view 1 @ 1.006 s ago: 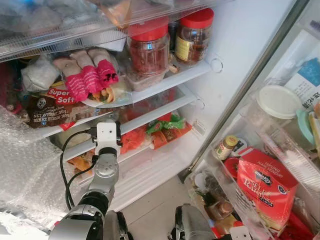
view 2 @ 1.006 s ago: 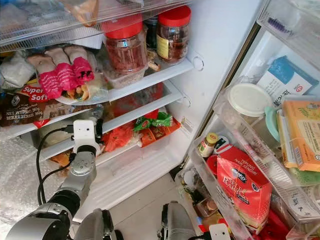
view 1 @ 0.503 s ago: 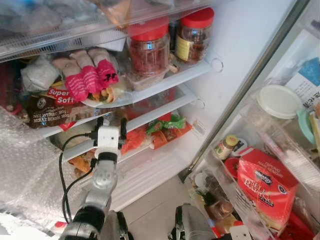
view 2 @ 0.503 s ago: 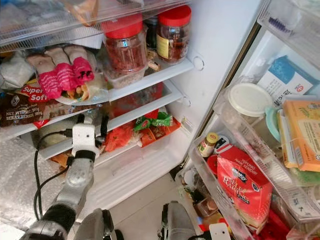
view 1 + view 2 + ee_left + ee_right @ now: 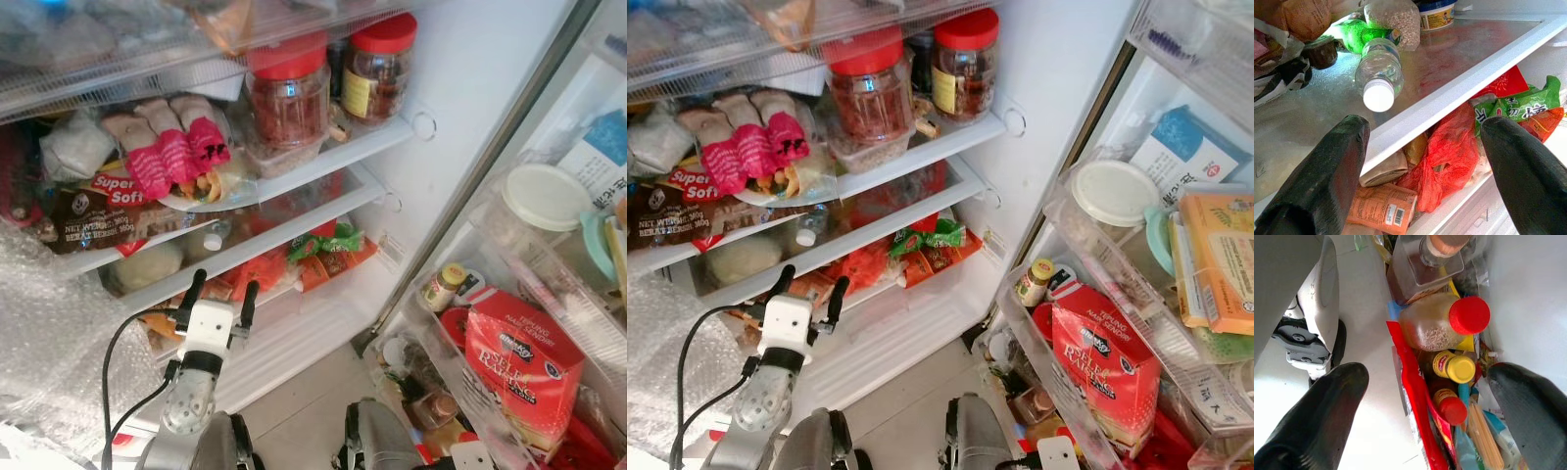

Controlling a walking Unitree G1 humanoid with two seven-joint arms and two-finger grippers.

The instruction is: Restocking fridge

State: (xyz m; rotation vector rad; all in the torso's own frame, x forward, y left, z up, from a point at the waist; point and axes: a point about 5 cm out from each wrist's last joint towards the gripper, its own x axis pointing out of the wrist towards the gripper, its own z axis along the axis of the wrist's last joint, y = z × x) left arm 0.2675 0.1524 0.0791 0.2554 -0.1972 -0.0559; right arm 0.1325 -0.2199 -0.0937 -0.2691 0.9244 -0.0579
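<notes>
A clear water bottle (image 5: 1378, 73) with a white cap lies on its side on the fridge's glass middle shelf (image 5: 284, 230), cap pointing outward. In the left eye view the bottle (image 5: 210, 238) is seen behind the shelf's white front edge. My left gripper (image 5: 223, 285) is open and empty, in front of that shelf and a little below the bottle, apart from it. Its black fingers (image 5: 1327, 171) frame the shelf edge and a red bag (image 5: 1447, 152) below. My right gripper (image 5: 1427, 369) is open and empty, low beside the door bin's bottles.
Two red-lidded jars (image 5: 289, 93) stand on the upper shelf beside a plate of pink-wrapped food (image 5: 181, 157) and a bread pack (image 5: 93, 211). The door shelves (image 5: 549, 294) hold a red pack (image 5: 514, 362), a white-lidded tub and sauces. Bubble wrap (image 5: 49, 333) hangs at the left.
My left gripper has drawn back from the middle shelf, toward me, with its fingers open. The water bottle now shows lying on the shelf.
</notes>
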